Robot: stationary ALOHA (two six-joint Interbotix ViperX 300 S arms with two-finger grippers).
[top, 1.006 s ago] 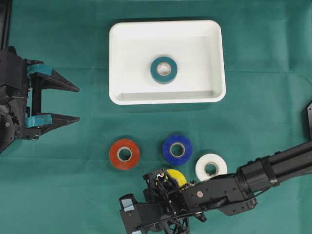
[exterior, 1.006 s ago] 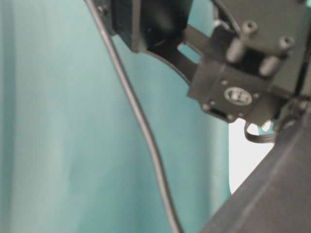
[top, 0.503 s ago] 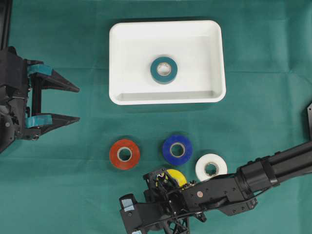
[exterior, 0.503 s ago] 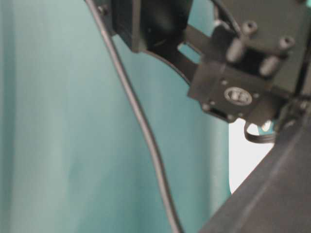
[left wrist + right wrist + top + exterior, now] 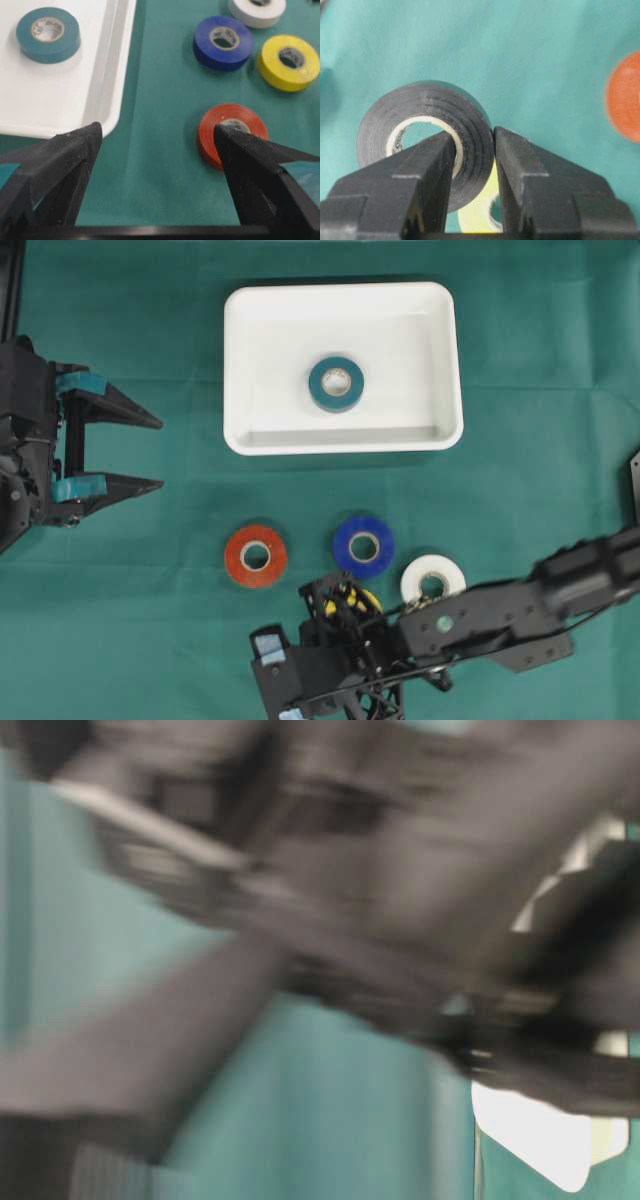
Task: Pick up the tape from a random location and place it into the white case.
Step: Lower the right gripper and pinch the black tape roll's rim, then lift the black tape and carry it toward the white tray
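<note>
A black tape roll [image 5: 427, 102] stands on edge between my right gripper's [image 5: 474, 134] jaws, one finger through its core and one outside, shut on its wall. It hangs above a yellow roll [image 5: 477, 212]. From overhead the right gripper [image 5: 342, 612] covers the black roll and most of the yellow roll [image 5: 352, 597]. The white case [image 5: 270, 360] lies at the top middle with a teal roll [image 5: 336, 383] inside. My left gripper [image 5: 160, 452] stands open at the left edge, holding nothing.
On the green cloth lie a red roll [image 5: 255, 556], a blue roll [image 5: 363, 546] and a white roll [image 5: 433, 583], all close to my right arm. The table-level view is a blur of dark arm parts.
My right gripper has closed fully on the black roll, and its arm has shifted, blurring the table-level view. The left arm has not moved.
</note>
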